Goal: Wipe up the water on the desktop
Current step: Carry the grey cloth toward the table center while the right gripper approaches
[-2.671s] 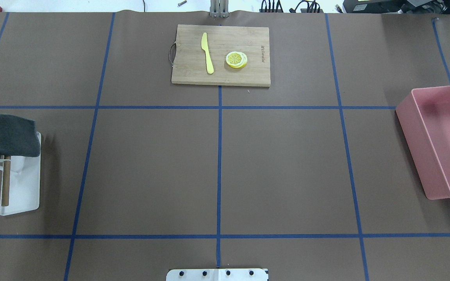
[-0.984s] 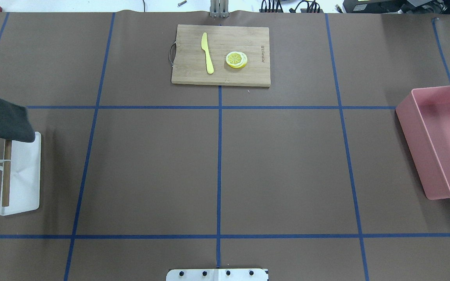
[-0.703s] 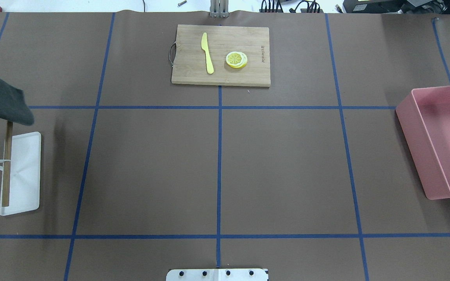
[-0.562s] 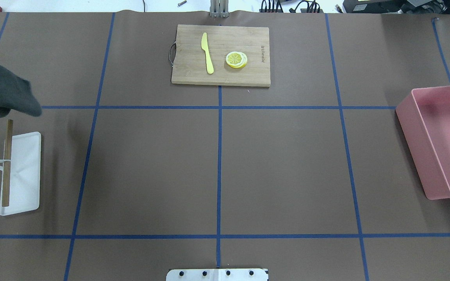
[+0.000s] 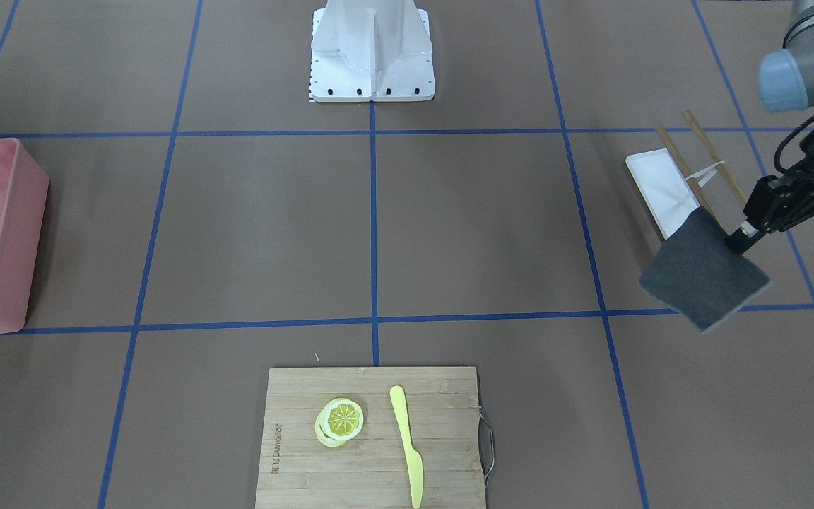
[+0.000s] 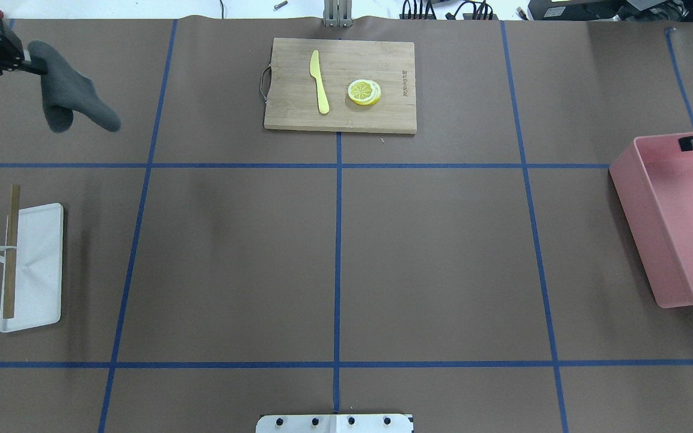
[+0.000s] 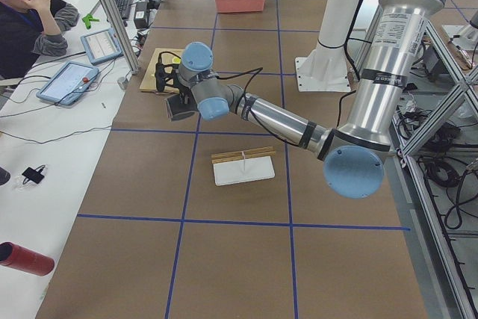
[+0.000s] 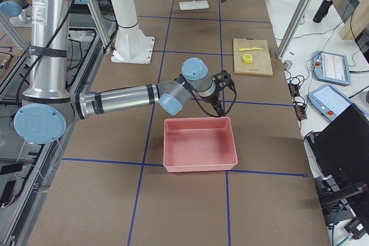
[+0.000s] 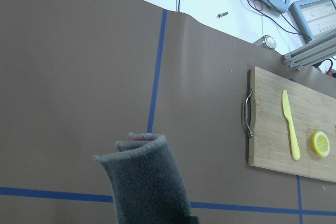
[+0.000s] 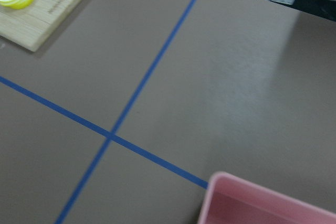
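Observation:
The desktop (image 6: pixel 232 252) is matte brown with blue tape lines; I can make out no water on it. My left gripper (image 6: pixel 26 60) is shut on the middle of an edge of a dark grey cloth (image 6: pixel 73 99), which hangs folded in the air over the far left of the desktop. The cloth also shows in the front view (image 5: pixel 704 276) and in the left wrist view (image 9: pixel 147 182). My right gripper (image 6: pixel 692 143) enters at the right edge, over the far rim of the pink bin (image 6: pixel 677 222). I cannot tell whether it is open or shut.
A bamboo cutting board (image 6: pixel 340 84) with a yellow knife (image 6: pixel 319 81) and lemon slices (image 6: pixel 364 91) lies at the far middle. A white rack with two wooden rods (image 6: pixel 27 264) stands at the left. The robot base (image 6: pixel 334 423) is at the near edge.
The left gripper lifted the grey cloth off the rack's rods and carried it up and toward the far left corner. The right gripper has come into view over the pink bin.

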`<state>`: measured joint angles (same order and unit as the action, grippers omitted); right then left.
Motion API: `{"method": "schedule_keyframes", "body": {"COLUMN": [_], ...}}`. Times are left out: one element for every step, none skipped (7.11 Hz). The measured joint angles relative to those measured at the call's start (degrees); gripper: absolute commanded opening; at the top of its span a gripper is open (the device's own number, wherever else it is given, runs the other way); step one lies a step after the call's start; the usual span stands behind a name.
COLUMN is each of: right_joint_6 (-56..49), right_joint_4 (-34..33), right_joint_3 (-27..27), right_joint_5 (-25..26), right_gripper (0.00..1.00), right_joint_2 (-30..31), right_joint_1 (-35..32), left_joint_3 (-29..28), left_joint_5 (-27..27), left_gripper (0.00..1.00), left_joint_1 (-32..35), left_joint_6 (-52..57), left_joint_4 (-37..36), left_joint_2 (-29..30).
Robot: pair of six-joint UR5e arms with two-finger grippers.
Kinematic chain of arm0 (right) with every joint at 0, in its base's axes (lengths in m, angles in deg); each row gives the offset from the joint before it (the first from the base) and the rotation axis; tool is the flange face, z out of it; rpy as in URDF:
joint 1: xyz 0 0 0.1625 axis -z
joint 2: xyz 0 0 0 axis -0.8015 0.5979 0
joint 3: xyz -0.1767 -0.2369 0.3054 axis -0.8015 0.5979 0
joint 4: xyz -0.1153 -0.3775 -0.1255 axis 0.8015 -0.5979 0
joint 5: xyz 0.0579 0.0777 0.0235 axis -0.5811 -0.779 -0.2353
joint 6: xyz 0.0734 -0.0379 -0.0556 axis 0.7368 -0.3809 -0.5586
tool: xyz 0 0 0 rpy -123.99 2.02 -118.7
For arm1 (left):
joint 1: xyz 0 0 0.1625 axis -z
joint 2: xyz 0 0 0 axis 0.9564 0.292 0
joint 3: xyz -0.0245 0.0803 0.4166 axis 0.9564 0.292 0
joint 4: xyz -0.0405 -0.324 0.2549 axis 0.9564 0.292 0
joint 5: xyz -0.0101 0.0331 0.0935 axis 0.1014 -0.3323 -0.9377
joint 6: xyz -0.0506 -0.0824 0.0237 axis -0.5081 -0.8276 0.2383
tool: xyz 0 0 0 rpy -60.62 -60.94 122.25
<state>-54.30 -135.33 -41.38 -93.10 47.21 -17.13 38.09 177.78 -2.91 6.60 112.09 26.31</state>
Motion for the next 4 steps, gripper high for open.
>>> {"method": "schedule_keyframes", "body": {"right_joint_6": [2.8,7.1,11.7,15.1], "right_joint_4": [0.9,1.2,1.1,1.0], "right_joint_3": [-0.1,-0.2,-0.4,-0.6], "right_joint_5": [0.4,2.1,6.4,13.1], "right_gripper": [0.99,0.98,0.98,0.98], "right_joint_2": [-3.7,-7.5,-11.7,-15.1], "right_joint_1": [3.9,8.1,13.1,18.7], "left_joint_3": [0.2,0.6,1.2,1.7], "left_joint_5": [-1.9,-3.1,-3.7,-4.2], "left_gripper": [0.0,0.0,0.0,0.0], "left_joint_1": [-2.3,-4.2,-5.7,-7.1], "left_joint_6": [-3.6,-7.0,-10.5,-13.4], "left_joint_4": [0.0,0.0,0.0,-0.1], "left_joint_2": [2.3,4.4,6.2,7.7]}}
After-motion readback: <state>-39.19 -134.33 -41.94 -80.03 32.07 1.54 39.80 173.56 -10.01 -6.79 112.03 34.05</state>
